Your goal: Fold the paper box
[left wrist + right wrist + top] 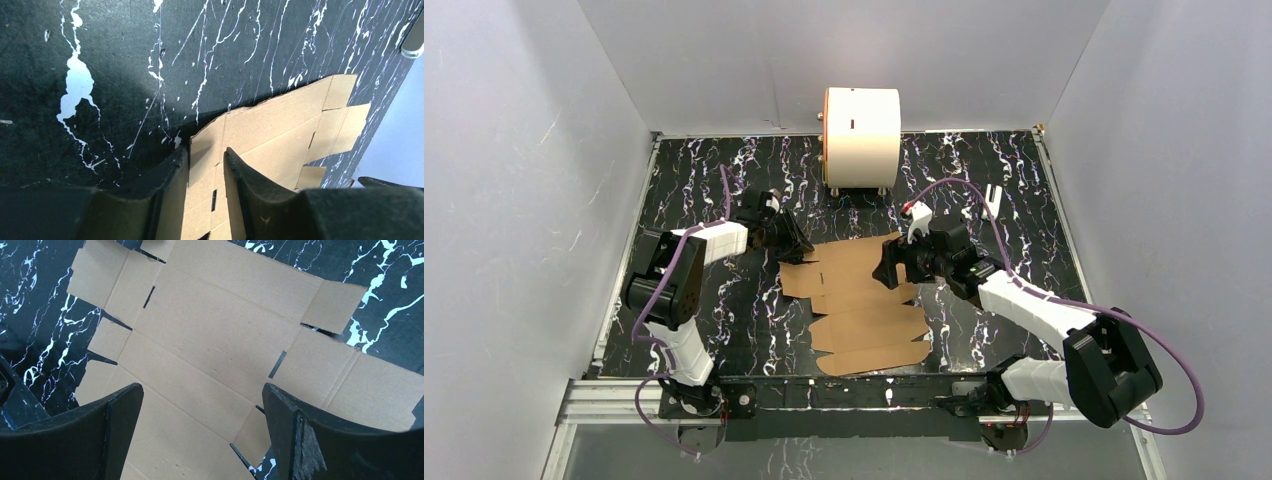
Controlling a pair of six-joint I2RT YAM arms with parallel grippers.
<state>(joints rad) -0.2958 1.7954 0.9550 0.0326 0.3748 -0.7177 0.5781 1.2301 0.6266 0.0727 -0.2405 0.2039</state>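
From above, the box (864, 310) lies mid-table (724, 330) as a flat, unfolded sheet, so I judge the folding is only starting. The left tool (796, 246) sits at its far left corner and the right tool (890, 268) over its far right side.

Left wrist: the jaws stand a narrow gap apart and grasp nothing, with the corner flap showing through. The next move probably calls for getting under that edge.

Right wrist: the jaws are spread wide and empty above creased brown panels, slots and flaps.

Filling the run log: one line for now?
flat brown cardboard sheet: unfolded | left gripper: slightly open, corner | right gripper: open over sheet
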